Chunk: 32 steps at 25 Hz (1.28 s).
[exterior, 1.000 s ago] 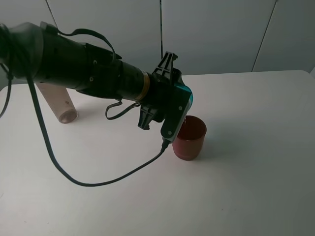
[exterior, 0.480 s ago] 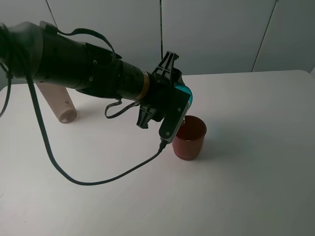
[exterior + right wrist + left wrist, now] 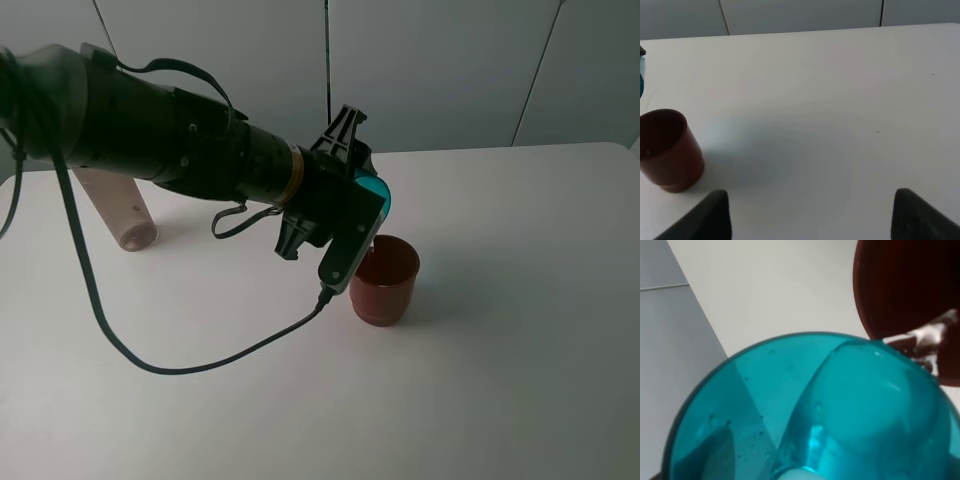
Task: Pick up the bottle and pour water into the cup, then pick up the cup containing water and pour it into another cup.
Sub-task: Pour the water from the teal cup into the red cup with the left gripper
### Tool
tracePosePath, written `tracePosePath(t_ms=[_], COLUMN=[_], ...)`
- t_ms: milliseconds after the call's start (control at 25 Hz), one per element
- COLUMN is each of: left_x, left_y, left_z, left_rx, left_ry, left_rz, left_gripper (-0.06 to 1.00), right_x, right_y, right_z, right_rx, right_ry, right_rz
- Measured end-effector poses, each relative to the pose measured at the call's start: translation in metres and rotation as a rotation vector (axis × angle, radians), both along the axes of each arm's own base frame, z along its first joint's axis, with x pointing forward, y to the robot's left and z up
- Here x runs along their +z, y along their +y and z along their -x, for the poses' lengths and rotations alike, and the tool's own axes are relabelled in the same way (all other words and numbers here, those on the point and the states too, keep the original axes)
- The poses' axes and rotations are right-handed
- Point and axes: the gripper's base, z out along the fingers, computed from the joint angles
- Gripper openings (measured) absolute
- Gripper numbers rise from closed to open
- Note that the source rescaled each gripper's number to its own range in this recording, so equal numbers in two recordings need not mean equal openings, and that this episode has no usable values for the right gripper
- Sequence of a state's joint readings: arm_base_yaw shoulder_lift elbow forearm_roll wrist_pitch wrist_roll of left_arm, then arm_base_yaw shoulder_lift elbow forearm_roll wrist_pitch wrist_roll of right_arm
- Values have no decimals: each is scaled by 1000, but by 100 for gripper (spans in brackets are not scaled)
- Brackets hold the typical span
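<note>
Left gripper point(image 3: 362, 205) is clamped on the teal cup point(image 3: 378, 188), which is tipped with its rim over the red cup point(image 3: 385, 280). Water point(image 3: 925, 335) runs from the rim into it. Right gripper point(image 3: 812, 215) hangs with fingers wide apart and nothing between them, well apart from the red cup. The bottle point(image 3: 120, 205) is far left, partly behind the arm.

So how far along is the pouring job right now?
Looks done: the bottle sits aside on the table, released, so the first pour seems finished. In hand: the left gripper tips the teal cup over the red cup, water streaming in. Left: empty it and set it down.
</note>
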<state>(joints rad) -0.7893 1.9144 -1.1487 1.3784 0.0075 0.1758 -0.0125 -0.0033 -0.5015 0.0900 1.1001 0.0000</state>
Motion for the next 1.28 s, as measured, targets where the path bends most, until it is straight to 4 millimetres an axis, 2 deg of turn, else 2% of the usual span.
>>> tracePosePath(t_ms=[800, 1280], left_x=[0, 10], left_y=[2, -8], left_z=[-2, 0], left_rx=[14, 7], left_ry=[-15, -67], left_rz=[-22, -32], left_gripper=[11, 11], right_x=[0, 0], right_y=[0, 0], right_z=[0, 0], right_rx=[3, 0], right_ry=[0, 0], right_rz=[5, 0])
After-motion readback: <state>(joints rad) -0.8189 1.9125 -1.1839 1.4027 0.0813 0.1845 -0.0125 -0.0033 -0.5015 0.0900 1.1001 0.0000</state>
